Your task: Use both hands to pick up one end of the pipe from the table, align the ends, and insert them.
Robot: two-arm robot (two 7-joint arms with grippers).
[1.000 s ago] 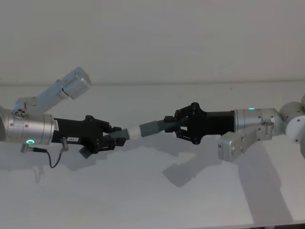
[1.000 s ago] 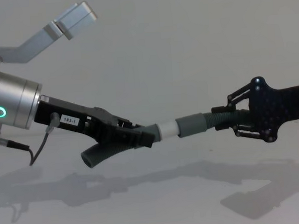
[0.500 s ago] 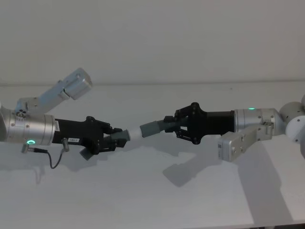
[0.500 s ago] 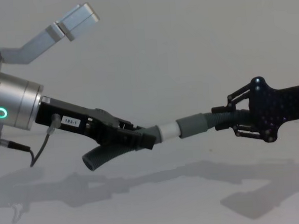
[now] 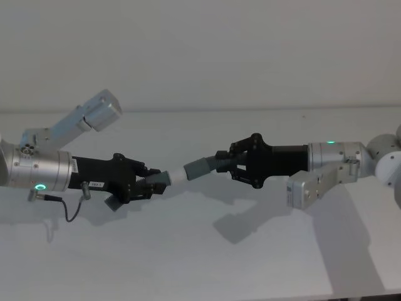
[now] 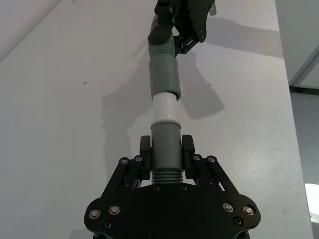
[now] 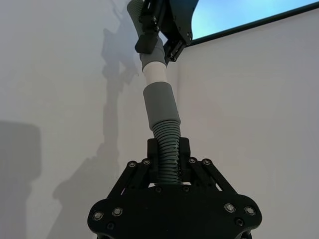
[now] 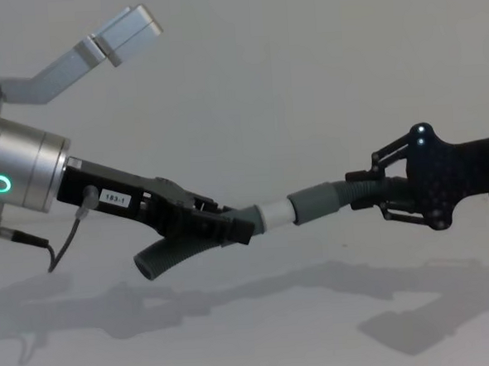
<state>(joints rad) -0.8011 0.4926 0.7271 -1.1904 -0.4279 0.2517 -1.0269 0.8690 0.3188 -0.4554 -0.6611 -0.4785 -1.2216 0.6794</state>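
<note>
Both grippers hold the pipe in the air above the table [image 5: 188,257]. My left gripper [image 5: 149,184] [image 8: 233,226] [image 6: 166,148] is shut on the ribbed piece with the white tip [image 5: 177,174] [image 8: 276,212] [image 6: 166,107]. That piece's curved tail [image 8: 159,259] hangs below the fingers. My right gripper [image 5: 229,167] [image 8: 376,193] [image 7: 168,149] is shut on the ribbed piece with the grey cuff [image 5: 199,167] [image 8: 315,203] [image 7: 160,106]. The white tip is at the mouth of the cuff, and a short white band shows between the two pieces.
The white wall [image 5: 200,50] rises behind the table's far edge. The arms' shadows fall on the bare tabletop below. A wrist camera block [image 5: 100,108] sticks up over the left arm, and another [image 5: 305,191] hangs under the right arm.
The two pieces stay end to end, tip at cuff. Both arms hold nearly still.
</note>
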